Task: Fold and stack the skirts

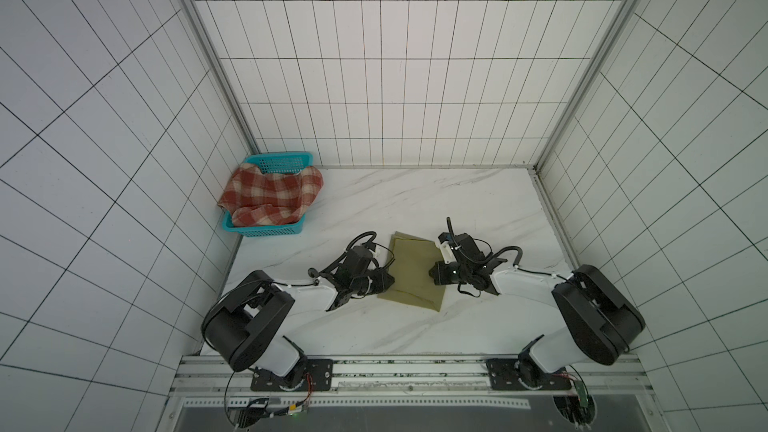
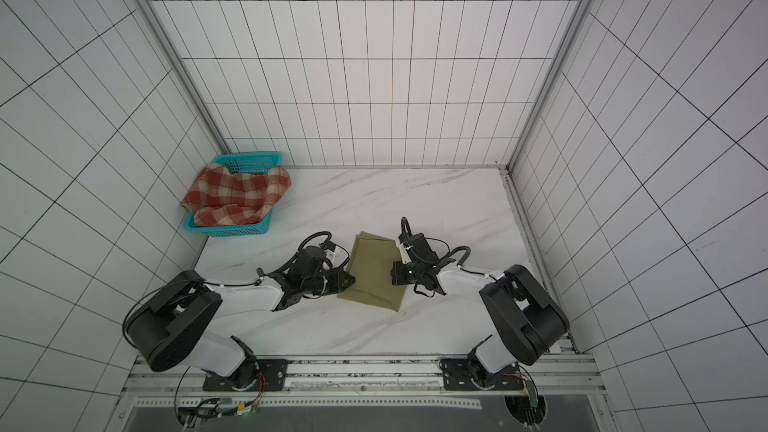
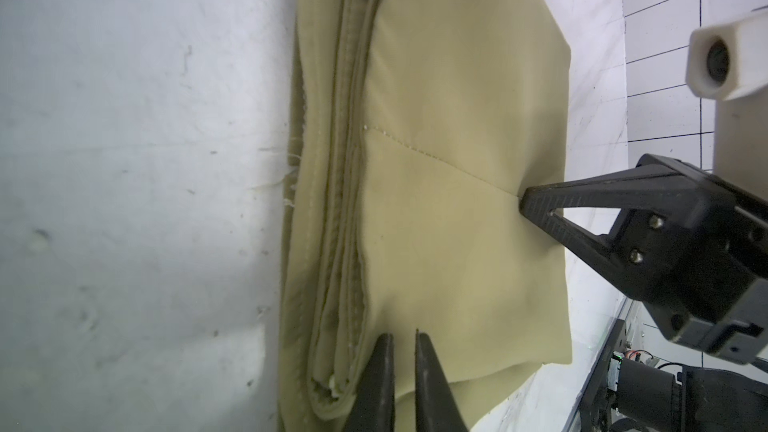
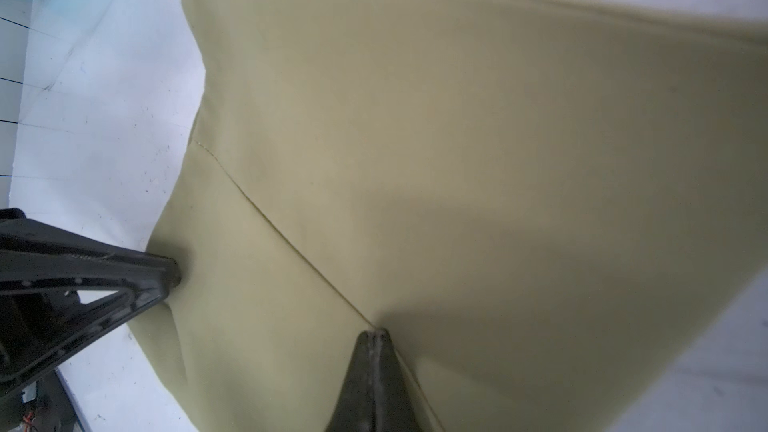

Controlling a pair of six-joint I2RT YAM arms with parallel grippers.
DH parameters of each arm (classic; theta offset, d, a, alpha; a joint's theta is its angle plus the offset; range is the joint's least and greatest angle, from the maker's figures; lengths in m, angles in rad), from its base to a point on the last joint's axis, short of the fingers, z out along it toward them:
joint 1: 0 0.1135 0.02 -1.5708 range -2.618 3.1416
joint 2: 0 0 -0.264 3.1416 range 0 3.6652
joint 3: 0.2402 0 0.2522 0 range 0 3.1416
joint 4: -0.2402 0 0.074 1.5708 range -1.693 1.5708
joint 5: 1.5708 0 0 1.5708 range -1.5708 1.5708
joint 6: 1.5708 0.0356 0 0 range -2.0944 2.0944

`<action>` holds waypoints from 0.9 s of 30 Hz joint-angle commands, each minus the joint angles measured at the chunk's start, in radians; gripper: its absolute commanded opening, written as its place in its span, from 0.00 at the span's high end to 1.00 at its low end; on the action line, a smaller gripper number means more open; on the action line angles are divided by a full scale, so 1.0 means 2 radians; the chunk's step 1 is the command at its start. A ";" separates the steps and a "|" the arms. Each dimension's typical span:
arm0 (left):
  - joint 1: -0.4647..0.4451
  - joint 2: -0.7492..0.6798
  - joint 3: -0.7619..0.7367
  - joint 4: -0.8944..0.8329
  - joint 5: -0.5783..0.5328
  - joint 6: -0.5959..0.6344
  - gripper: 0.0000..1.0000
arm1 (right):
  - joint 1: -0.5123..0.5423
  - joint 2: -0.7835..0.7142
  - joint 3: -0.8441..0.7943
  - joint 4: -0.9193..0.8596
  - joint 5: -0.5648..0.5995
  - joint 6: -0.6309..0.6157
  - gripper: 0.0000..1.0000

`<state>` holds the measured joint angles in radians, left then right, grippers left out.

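The folded olive-khaki cloth skirt point(image 1: 412, 279) looks light and limp, best gripped at its layered edge, where left fingers point(image 3: 376, 384), barely apart, perhaps nip it; right fingers point(image 4: 365, 376), pressed together, pin it.

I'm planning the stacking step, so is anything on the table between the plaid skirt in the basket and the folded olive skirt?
Nothing lies on the table between the plaid skirt and the olive skirt. Only the left gripper and right gripper rest on the olive skirt itself.
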<state>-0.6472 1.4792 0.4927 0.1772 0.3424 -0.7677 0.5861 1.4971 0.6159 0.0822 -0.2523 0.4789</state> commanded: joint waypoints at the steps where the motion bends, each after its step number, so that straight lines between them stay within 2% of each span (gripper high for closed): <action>1: -0.002 -0.024 0.021 -0.033 -0.016 0.014 0.87 | -0.008 -0.032 0.003 -0.014 -0.009 0.001 1.00; 6: -0.001 -0.040 0.039 -0.049 -0.020 0.018 0.87 | -0.025 -0.064 0.006 -0.030 -0.011 -0.007 1.00; 10: -0.008 -0.041 0.046 -0.049 -0.011 0.001 0.86 | -0.063 -0.065 0.016 -0.042 -0.008 -0.028 1.00; 11: -0.013 -0.043 0.044 -0.049 -0.008 -0.004 0.87 | -0.076 -0.063 0.022 -0.043 -0.008 -0.034 0.96; 13: -0.025 -0.047 0.039 -0.050 -0.006 -0.015 0.87 | -0.096 -0.052 0.037 -0.043 -0.004 -0.046 0.69; 14: -0.030 -0.049 0.033 -0.050 -0.006 -0.025 0.87 | -0.103 -0.043 0.048 -0.043 -0.002 -0.055 0.62; 15: -0.035 -0.051 0.028 -0.049 -0.006 -0.034 0.87 | -0.108 -0.033 0.057 -0.041 0.001 -0.062 0.59; 22: -0.051 -0.048 -0.007 -0.037 -0.013 -0.072 0.87 | -0.136 0.078 0.149 -0.036 0.007 -0.093 0.52; 27: -0.052 -0.029 -0.008 -0.026 -0.016 -0.074 0.87 | -0.136 0.119 0.173 -0.015 -0.010 -0.100 0.46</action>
<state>-0.7494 1.3991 0.4801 0.0940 0.3290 -0.8913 0.3202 1.7054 0.8730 0.0315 -0.2504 0.3153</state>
